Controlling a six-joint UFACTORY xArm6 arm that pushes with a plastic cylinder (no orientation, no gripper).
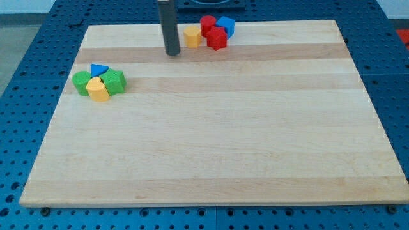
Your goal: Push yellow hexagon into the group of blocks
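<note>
A yellow hexagon (pixel 192 36) sits near the view's top, touching the left side of a group made of a red block (pixel 208 25), a second red block (pixel 217 39) and a blue block (pixel 225 25). My tip (pixel 172 53) rests on the wooden board (pixel 211 140) just left of and slightly below the yellow hexagon, a small gap apart from it.
A second cluster lies at the view's left: a blue triangle (pixel 98 69), a green block (pixel 81 83), another green block (pixel 115 81) and a yellow block (pixel 97 89). The board lies on a blue perforated table (pixel 25 76).
</note>
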